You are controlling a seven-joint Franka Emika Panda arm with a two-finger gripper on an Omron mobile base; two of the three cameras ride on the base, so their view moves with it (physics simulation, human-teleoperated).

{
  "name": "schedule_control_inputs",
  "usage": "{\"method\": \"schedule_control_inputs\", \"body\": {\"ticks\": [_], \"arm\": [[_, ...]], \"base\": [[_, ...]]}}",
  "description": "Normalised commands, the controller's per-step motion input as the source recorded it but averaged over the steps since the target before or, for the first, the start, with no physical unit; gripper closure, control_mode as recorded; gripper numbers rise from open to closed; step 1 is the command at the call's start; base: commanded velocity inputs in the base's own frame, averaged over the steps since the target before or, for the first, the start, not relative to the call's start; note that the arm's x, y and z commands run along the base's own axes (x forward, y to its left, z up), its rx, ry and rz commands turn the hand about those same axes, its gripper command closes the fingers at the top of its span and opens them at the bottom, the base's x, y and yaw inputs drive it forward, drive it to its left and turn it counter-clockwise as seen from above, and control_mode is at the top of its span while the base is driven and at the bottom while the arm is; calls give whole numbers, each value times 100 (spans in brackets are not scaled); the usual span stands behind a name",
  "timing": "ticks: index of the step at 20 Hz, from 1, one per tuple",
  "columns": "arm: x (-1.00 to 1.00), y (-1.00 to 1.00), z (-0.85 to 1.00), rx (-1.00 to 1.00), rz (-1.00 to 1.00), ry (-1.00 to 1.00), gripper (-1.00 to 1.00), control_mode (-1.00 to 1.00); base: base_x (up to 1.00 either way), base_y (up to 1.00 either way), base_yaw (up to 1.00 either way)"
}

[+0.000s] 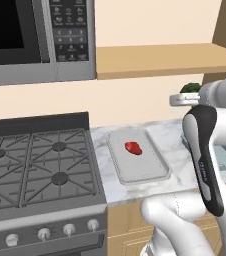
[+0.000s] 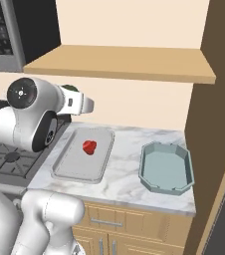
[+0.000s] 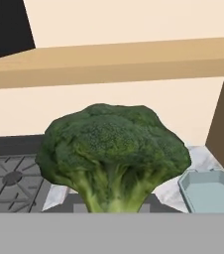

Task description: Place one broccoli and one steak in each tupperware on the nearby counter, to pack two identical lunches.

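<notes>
A large green broccoli sits close in front of the hand camera, stem down, and my gripper is shut on it in the air above the counter. The same broccoli peeks out as a dark green tuft by the hand. A red steak lies in the pale grey tupperware, also seen as steak in the tray. To its right the teal tupperware holds nothing. My fingertips are hidden under the broccoli.
A gas stove adjoins the counter on the left, with a microwave above it. A wooden shelf runs over the counter. A tall brown cabinet side closes off the right end.
</notes>
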Motion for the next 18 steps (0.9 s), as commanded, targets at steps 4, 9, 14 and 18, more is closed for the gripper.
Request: {"method": "schedule_control_inputs", "body": {"ticks": [4, 9, 14, 18], "arm": [[-6, 2, -14, -1, -3, 8, 100, -100], [-24, 10, -35, -3, -4, 8, 100, -100], [-15, 16, -59, -2, -1, 11, 100, -100], [-2, 24, -82, -2, 0, 18, 100, -100]], "base": [[0, 1, -1], [0, 0, 0], [0, 0, 0], [0, 0, 0]]}}
